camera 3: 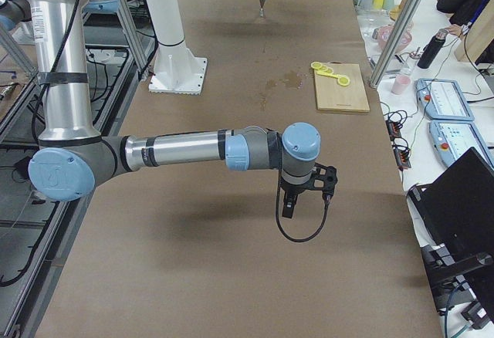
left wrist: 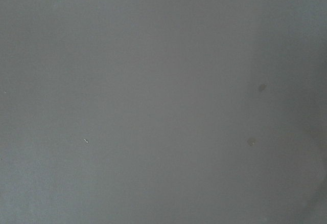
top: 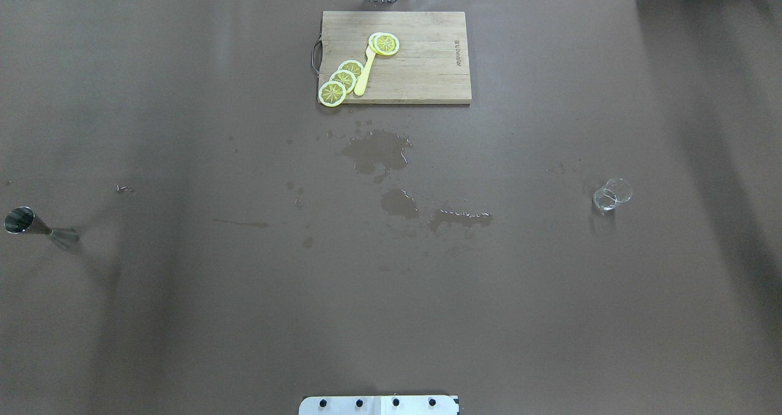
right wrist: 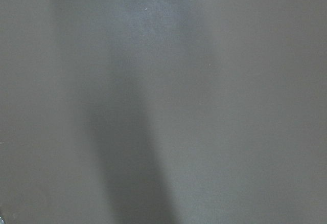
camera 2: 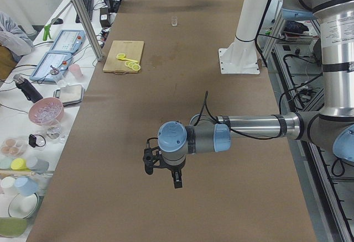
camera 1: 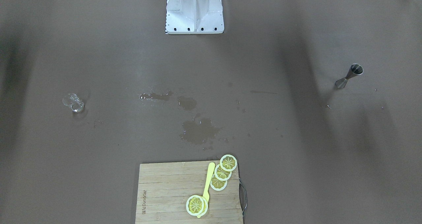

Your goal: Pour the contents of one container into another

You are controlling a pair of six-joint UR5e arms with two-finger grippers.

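The clear glass tumbler stands alone on the brown table cover, on my right side and far down the table in the exterior left view. The steel jigger stands upright at the table's left end, small and distant in the exterior right view. My left gripper and right gripper hang above bare table near the two ends and show only in the side views, so I cannot tell whether they are open or shut. Both wrist views show only the brown cover.
A wooden cutting board at the far middle edge carries lemon slices and a yellow knife. Wet patches darken the table's centre. The white robot pedestal stands at the near edge.
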